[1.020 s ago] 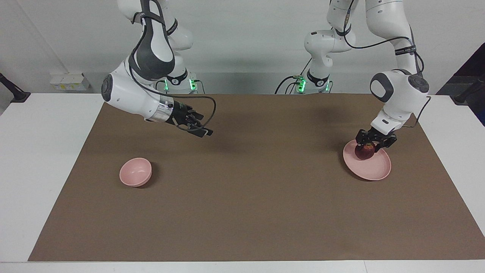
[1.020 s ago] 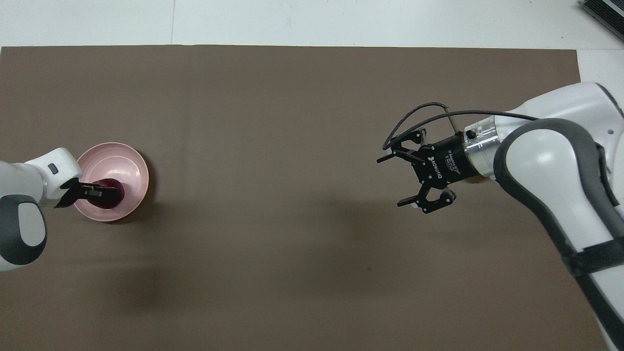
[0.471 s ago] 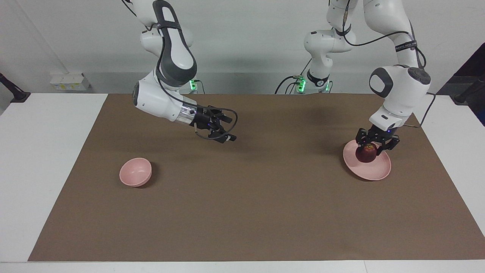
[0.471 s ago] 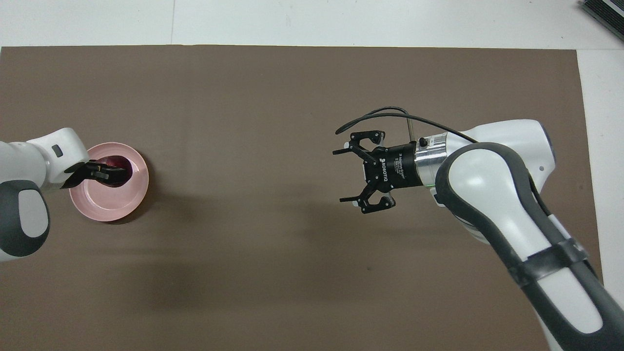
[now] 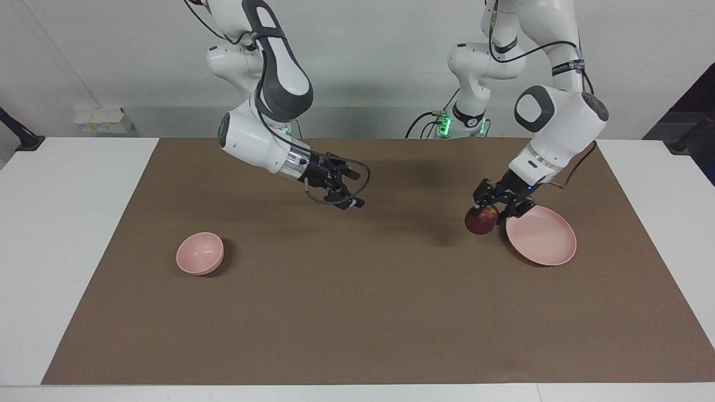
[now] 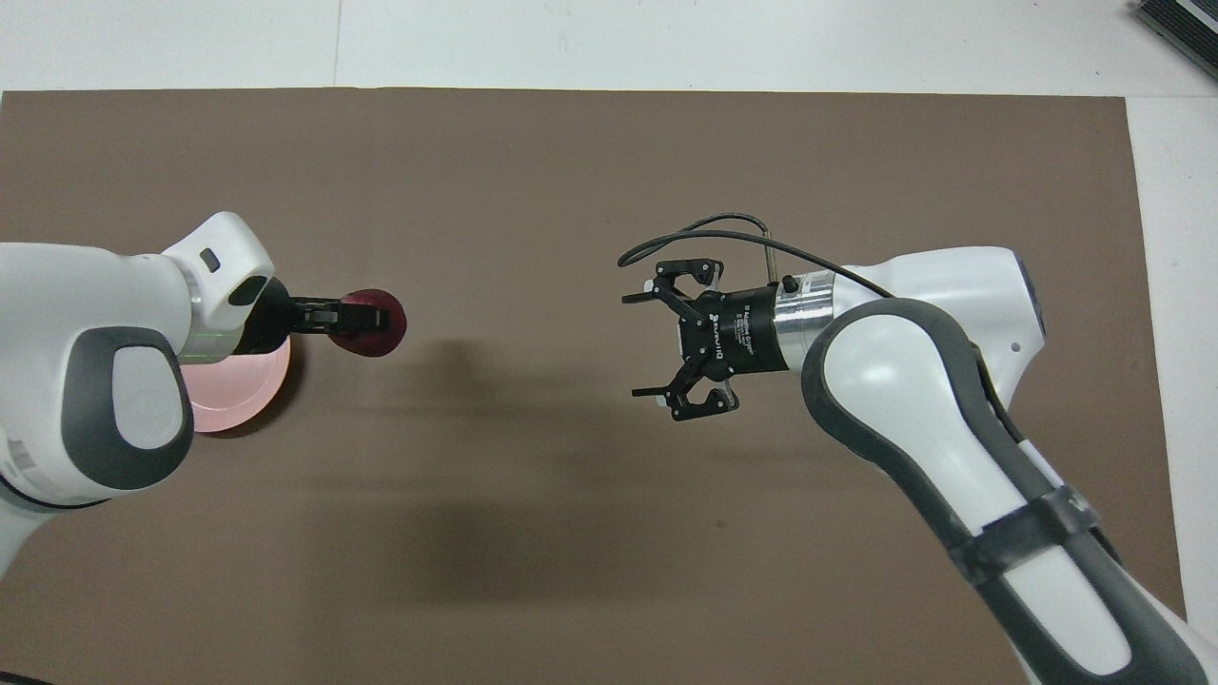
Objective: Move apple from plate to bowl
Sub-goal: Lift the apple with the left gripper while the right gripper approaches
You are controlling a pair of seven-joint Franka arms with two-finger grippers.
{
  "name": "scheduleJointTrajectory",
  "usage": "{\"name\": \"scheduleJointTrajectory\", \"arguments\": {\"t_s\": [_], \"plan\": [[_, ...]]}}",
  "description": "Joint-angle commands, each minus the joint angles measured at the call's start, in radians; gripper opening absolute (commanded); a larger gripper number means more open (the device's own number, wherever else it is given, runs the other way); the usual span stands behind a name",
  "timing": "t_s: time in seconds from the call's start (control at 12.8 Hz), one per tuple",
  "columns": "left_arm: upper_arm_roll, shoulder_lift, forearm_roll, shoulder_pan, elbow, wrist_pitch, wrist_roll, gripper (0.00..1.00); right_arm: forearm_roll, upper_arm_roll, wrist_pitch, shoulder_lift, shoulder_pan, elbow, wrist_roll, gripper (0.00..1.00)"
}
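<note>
Both jaws aloft: left clamps apple [image 5: 481,219] beside plate [image 5: 544,243] rim, right spread.

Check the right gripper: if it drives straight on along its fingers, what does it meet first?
Probably the bare brown mat. The open right gripper points down-slanted toward the left arm's end; the apple in the left gripper looks farther along and higher, though depth is unclear.

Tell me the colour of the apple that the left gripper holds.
Dark red apple, yellowish near the stem; the facing view shows it best.
</note>
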Motion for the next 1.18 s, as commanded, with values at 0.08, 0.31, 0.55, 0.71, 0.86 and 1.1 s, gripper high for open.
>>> {"name": "scheduleJointTrajectory", "arguments": {"t_s": [0.08, 0.31, 0.55, 0.71, 0.86, 1.1], "plan": [[-0.009, 0.006, -0.21, -0.079, 0.026, -0.023, -0.049, 0.0, 0.028, 0.003, 0.021, -0.022, 0.005, -0.024, 0.021, 1.0], [-0.079, 0.0, -0.287, -0.11, 0.026, -0.014, -0.13, 0.0, 0.032, 0.003, 0.069, -0.003, 0.036, -0.024, 0.023, 1.0], [-0.123, -0.009, -0.405, -0.109, 0.025, -0.009, -0.141, 0.0, 0.083, 0.003, 0.132, 0.024, 0.065, -0.024, 0.031, 1.0], [-0.141, -0.009, -0.442, -0.109, 0.026, -0.003, -0.141, 0.0, 0.097, 0.003, 0.153, 0.038, 0.076, -0.02, 0.028, 1.0], [-0.164, -0.009, -0.463, -0.109, 0.026, 0.025, -0.143, 0.0, 0.104, 0.003, 0.153, 0.04, 0.076, -0.021, 0.028, 1.0], [-0.201, -0.009, -0.486, -0.109, 0.026, 0.086, -0.161, 0.0, 0.187, 0.003, 0.184, 0.04, 0.088, -0.018, 0.02, 1.0]]}}
